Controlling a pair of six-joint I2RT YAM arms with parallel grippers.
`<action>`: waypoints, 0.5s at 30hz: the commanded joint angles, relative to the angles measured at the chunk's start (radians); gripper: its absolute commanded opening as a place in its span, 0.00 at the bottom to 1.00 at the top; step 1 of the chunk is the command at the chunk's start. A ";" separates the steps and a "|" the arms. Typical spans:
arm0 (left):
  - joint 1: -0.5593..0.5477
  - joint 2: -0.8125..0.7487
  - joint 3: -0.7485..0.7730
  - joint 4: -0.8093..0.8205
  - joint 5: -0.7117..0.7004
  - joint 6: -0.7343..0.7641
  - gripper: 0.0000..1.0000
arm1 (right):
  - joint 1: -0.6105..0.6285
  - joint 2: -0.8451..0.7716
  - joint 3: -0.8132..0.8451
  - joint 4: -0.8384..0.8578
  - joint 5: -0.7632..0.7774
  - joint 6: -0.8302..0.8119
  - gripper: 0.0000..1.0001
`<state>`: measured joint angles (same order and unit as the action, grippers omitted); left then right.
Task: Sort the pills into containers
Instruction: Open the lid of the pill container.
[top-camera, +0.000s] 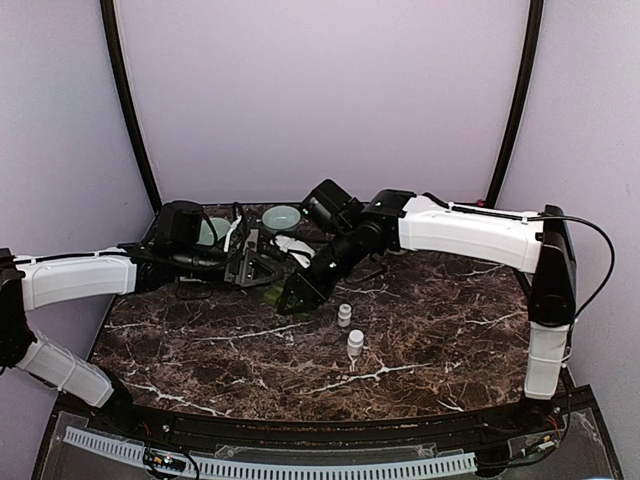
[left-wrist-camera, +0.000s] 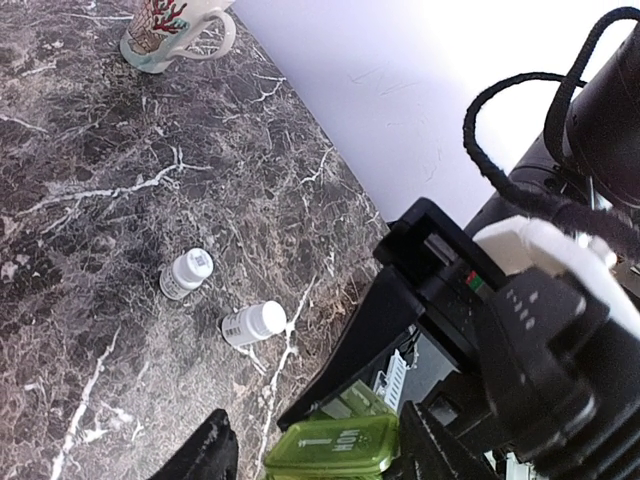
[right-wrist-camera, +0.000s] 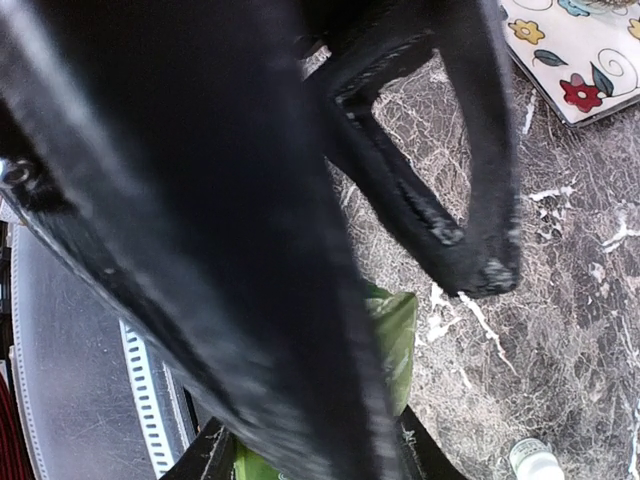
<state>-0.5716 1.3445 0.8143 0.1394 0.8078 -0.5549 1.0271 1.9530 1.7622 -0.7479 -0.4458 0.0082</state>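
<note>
The containers (left-wrist-camera: 335, 445) are a small green box with a lid marked MON, held up above the marble table (top-camera: 200, 340) between both grippers. In the top view the containers (top-camera: 274, 295) show as a green sliver. My left gripper (left-wrist-camera: 320, 448) is open around the box. Its left finger (left-wrist-camera: 210, 455) stands well off the box and the right finger is close beside it. My right gripper (right-wrist-camera: 315, 452) is shut on the containers (right-wrist-camera: 395, 330), with green showing between its fingers. My left gripper (top-camera: 256, 268) and right gripper (top-camera: 297, 292) meet mid-table. No loose pills show.
Two white pill bottles (top-camera: 344, 315) (top-camera: 355, 343) stand right of the grippers, also in the left wrist view (left-wrist-camera: 186, 273) (left-wrist-camera: 253, 323). Two teal bowls (top-camera: 282, 215) (top-camera: 213, 230) sit at the back. A cream mug (left-wrist-camera: 165, 28) and a flowered tile (right-wrist-camera: 580, 55) lie further off.
</note>
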 joint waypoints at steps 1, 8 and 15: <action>-0.004 0.017 0.039 -0.042 -0.025 0.041 0.58 | 0.017 -0.040 0.009 0.025 0.011 -0.010 0.00; -0.004 0.055 0.065 -0.061 -0.030 0.069 0.58 | 0.021 -0.037 0.030 0.012 0.020 -0.016 0.00; -0.004 0.093 0.074 -0.099 -0.040 0.103 0.57 | 0.023 -0.030 0.057 -0.004 0.018 -0.020 0.00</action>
<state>-0.5716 1.4113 0.8684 0.1017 0.8051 -0.4961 1.0317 1.9526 1.7634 -0.7731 -0.3973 0.0093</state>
